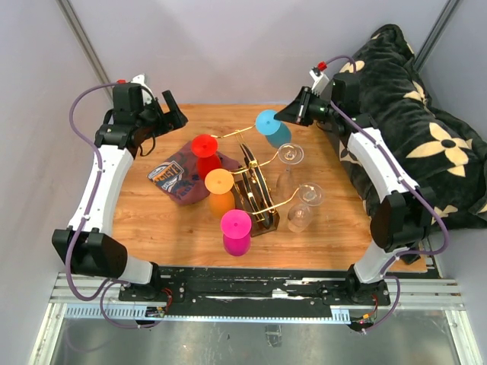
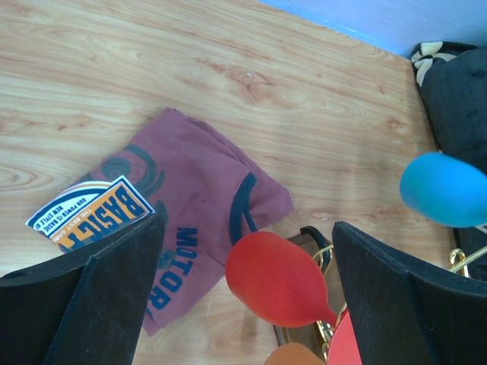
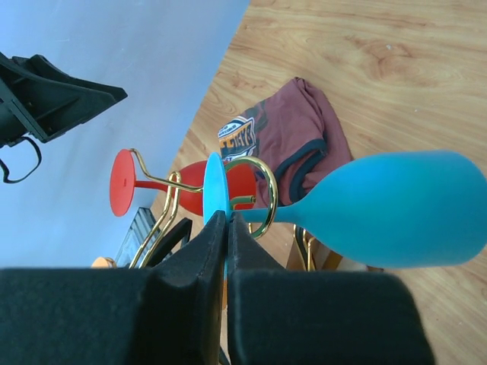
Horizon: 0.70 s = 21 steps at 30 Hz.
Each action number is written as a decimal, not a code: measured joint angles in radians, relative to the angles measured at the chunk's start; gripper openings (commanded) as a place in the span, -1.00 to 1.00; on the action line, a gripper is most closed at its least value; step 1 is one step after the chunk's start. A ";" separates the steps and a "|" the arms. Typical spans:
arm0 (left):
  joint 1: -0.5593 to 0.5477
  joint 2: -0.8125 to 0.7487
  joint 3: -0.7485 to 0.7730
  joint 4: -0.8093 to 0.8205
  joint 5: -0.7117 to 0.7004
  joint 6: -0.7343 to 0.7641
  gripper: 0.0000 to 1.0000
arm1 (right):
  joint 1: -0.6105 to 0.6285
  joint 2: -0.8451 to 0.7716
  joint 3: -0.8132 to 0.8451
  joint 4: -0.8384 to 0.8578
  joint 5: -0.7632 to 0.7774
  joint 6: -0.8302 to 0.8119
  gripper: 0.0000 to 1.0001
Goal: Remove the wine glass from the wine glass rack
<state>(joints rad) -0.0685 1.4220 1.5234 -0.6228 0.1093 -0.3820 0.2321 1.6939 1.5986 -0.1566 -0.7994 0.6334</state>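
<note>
The right gripper (image 3: 225,243) is closed on the foot rim of the blue wine glass (image 3: 396,209), which hangs on the wine glass rack (image 1: 257,199) at the upper centre of the top view. In the right wrist view the glass's long axis runs from the foot at centre to the bowl at right, with the stem threaded through 1 gold wire curl (image 3: 266,190). Freeing it likely means sliding the stem out along that wire, away from the rack. The left gripper (image 2: 247,228), jaws wide apart and holding nothing, hovers over the maroon shirt (image 2: 198,190), well apart from the glass.
</note>
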 measured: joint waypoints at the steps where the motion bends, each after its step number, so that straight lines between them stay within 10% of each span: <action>1: 0.000 -0.001 0.000 0.000 0.000 0.000 0.94 | -0.002 -0.002 -0.002 0.006 -0.003 0.003 -0.99; 21: 0.000 -0.033 -0.034 0.005 0.009 -0.003 0.94 | -0.065 0.056 -0.042 0.346 -0.072 0.308 -0.99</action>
<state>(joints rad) -0.0685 1.3891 1.4899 -0.6174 0.1184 -0.3855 0.1673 1.7504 1.5562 0.1898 -0.8715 0.9413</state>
